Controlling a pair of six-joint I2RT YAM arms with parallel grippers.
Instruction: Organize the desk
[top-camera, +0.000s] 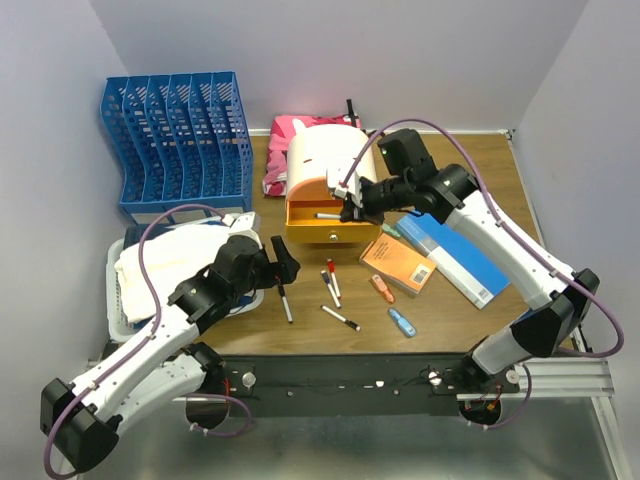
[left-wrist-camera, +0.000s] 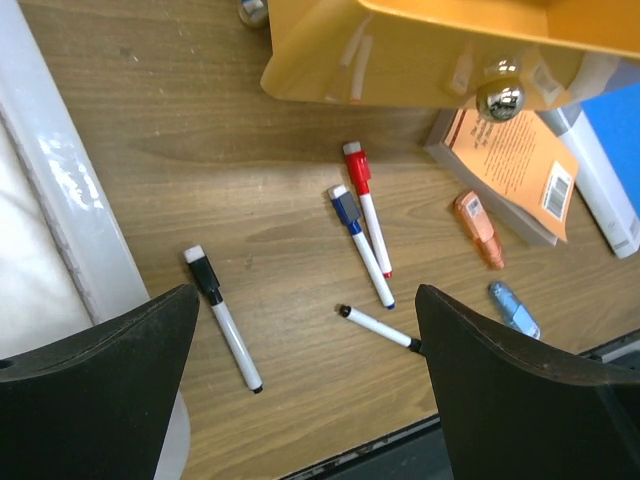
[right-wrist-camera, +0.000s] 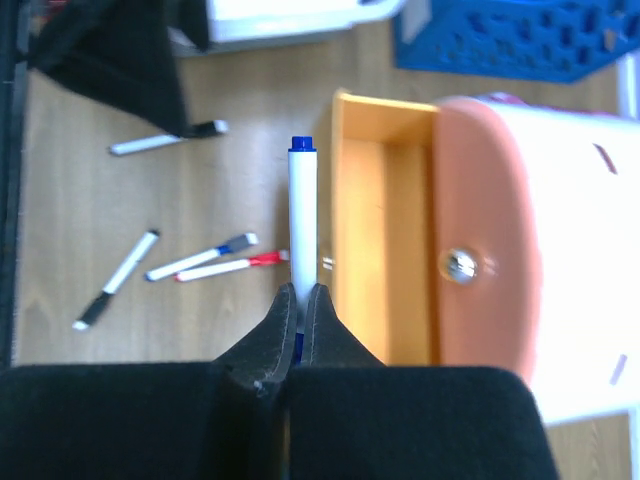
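Pale lavender walls close in a brown wood-grain bench (top-camera: 470, 318), which lies under both arms and is far from tidy. The step in hand looks like stowing a pen. The right pincer (right-wrist-camera: 302, 296) is pressed together on the cap end of a white marker with a blue cap (right-wrist-camera: 303, 205), held above the bench at the open orange drawer (right-wrist-camera: 385, 250). In the right wrist view the marker's long axis runs parallel to the drawer's front panel, so it already matches the long way of the cavity. It seems to hang over the front lip rather than over the hollow, which lies just beside it on the side toward the pink and white cabinet (right-wrist-camera: 530, 250). By my reckoning the drop turns on a small sideways shift that way, with no turn of the wrist needed. The left pincer (top-camera: 283, 262) is spread wide and holds nothing. It hovers low over loose markers on the bench: a black-capped one (left-wrist-camera: 222, 330), a blue one (left-wrist-camera: 362, 248) and a red one (left-wrist-camera: 367, 208). It is plainly the nearer arm to these.
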